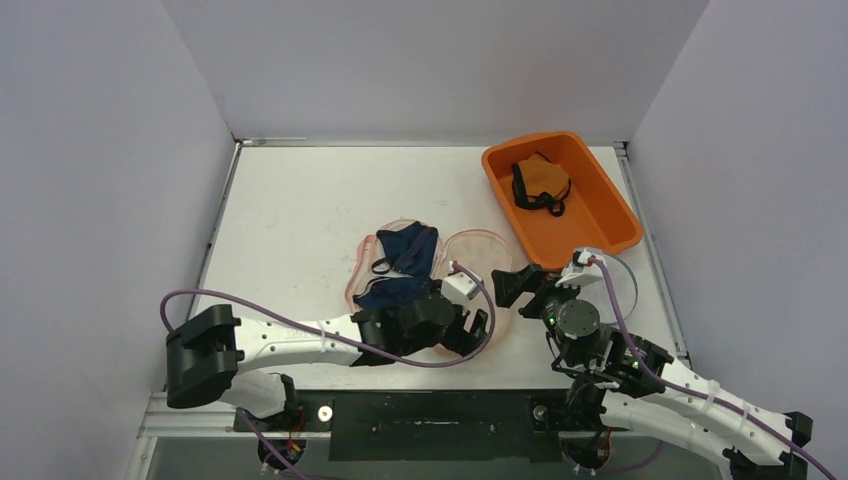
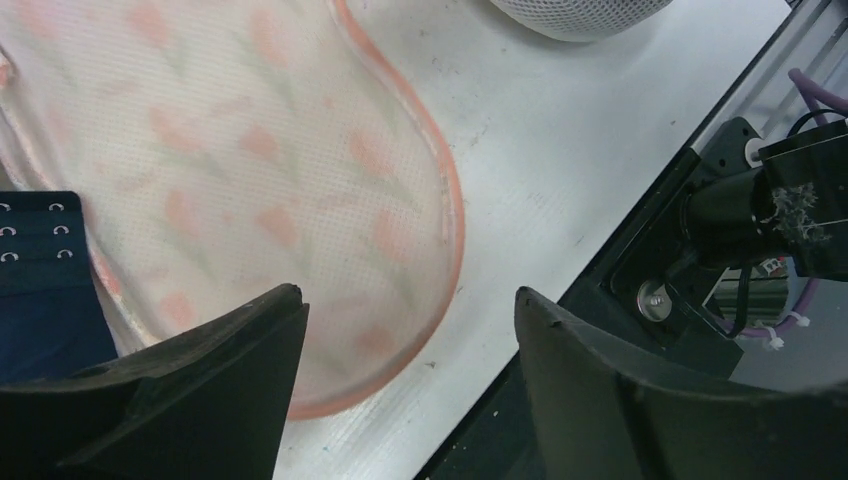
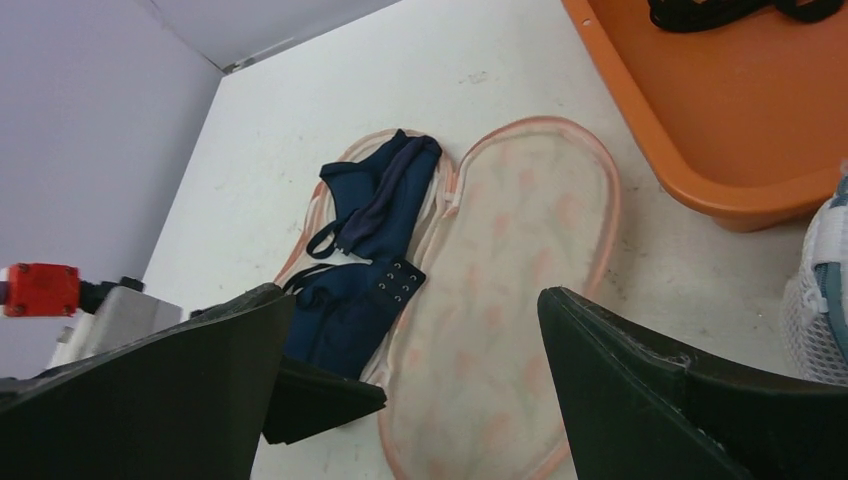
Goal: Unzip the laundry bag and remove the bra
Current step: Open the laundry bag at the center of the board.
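The pink mesh laundry bag point(image 1: 478, 262) lies unzipped and spread flat like a clamshell in the middle of the table. The navy bra point(image 1: 405, 262) rests on its left half, its hook band point(image 3: 400, 280) toward the opened flap point(image 3: 510, 290). My left gripper point(image 1: 478, 330) hovers open over the flap's near rim point(image 2: 440, 230) with nothing between its fingers; the bra's edge point(image 2: 40, 270) shows at the left of the left wrist view. To the right of the bag, my right gripper point(image 1: 520, 285) is open and empty, looking across the bag point(image 3: 415, 300).
An orange bin point(image 1: 600, 210) stands at the back right, holding an orange garment with black straps point(image 1: 542, 183); its wall point(image 3: 720, 150) is near the right gripper. The table's near edge and black base rail point(image 2: 600, 300) lie just beyond the left gripper.
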